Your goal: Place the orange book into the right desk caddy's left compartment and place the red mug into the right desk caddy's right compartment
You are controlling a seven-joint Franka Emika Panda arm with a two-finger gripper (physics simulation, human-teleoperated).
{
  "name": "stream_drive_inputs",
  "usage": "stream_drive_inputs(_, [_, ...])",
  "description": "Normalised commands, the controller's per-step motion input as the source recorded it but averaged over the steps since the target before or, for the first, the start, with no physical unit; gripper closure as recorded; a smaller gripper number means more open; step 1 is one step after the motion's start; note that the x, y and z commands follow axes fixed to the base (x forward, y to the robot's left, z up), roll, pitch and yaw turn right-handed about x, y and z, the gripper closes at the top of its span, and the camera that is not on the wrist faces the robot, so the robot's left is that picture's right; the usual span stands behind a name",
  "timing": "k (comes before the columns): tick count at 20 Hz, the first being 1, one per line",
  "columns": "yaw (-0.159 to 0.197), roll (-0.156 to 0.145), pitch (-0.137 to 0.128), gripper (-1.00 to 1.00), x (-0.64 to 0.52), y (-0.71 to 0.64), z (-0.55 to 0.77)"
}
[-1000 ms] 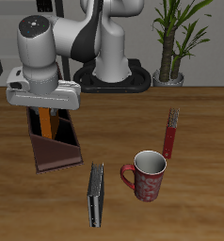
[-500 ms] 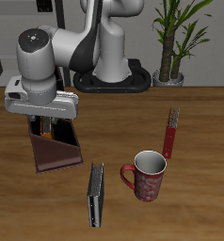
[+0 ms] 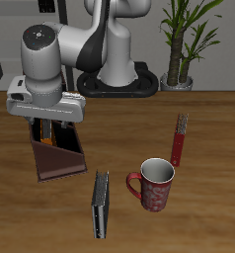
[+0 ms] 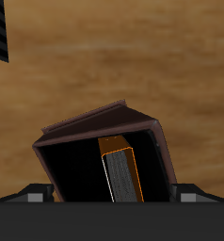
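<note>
While the gripper (image 3: 47,121) is held over the right desk caddy (image 3: 58,158), its opening can't be told. The orange book (image 4: 122,171) is seen upright inside the caddy; the red mug (image 3: 154,185) is parked on the table, well apart.

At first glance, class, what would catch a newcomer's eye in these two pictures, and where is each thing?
The big grey-and-white robot arm hangs directly over the dark maroon right desk caddy, hiding part of it. In the wrist view, the orange book stands upright inside a caddy compartment. Nearer the table's front edge, the red mug stands upright beside a dark grey book.
</note>
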Motion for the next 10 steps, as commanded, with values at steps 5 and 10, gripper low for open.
stream_drive_inputs(5, [0.02, 0.012, -0.05, -1.0, -0.08, 0.42, 0.3])
stream_drive_inputs(10, [0.034, -0.005, -0.052, -1.0, 0.0, 0.49, 0.26])
